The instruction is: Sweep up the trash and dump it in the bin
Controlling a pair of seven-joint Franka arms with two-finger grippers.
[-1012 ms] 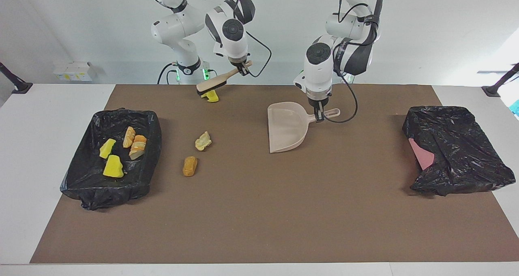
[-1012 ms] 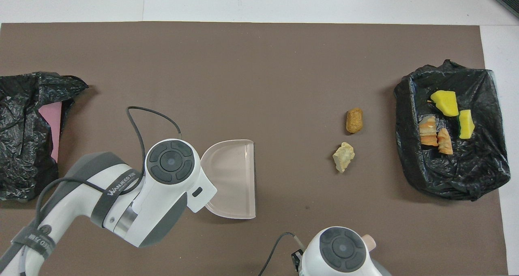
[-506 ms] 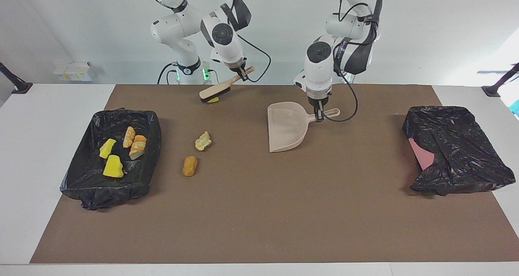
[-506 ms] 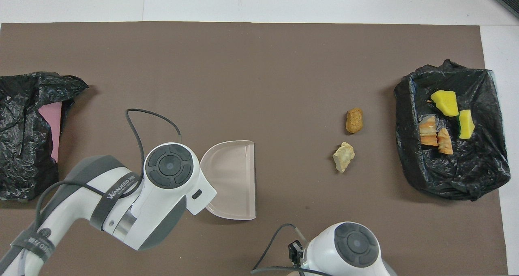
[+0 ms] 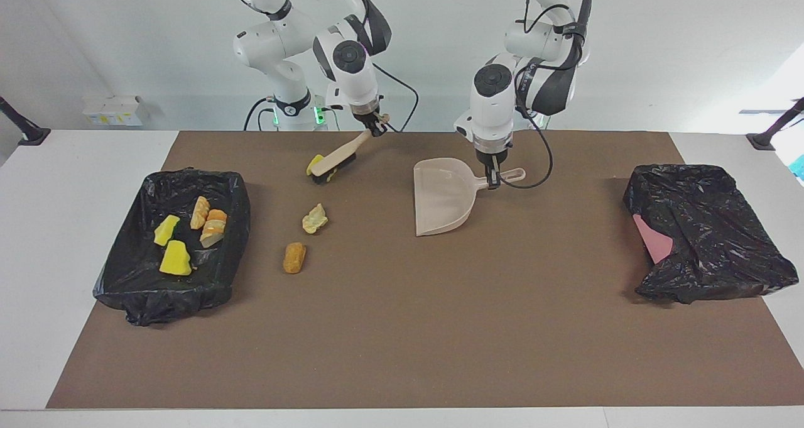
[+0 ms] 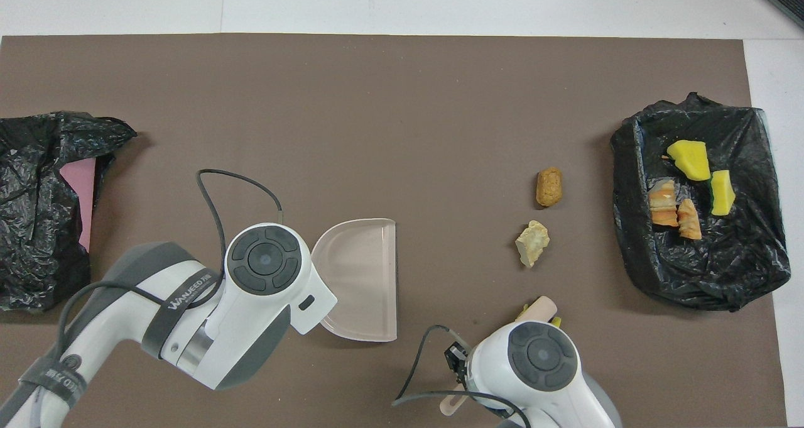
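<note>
Gripping the handle of a brush, the right gripper has its jaws clamped on the wooden end, with the brush slanting down so that its bristle head rests on the brown mat against a yellow sponge chunk. That chunk lies nearer to the robots than the dustpan, toward the right arm's end of the table. The left gripper is clamped on the dustpan's handle, and the pan sits flat on the mat with its open mouth facing the right arm's end. Beside the dustpan on that side, a pale beige lump and an orange-brown lump lie loose on the mat, the second a little farther from the robots. Past them stands the black-lined bin, holding two more yellow chunks and two tan bread-like pieces. Well apart from the dustpan, toward the left arm's end, sits a second bin under a crumpled black bag with some pink showing.
</note>
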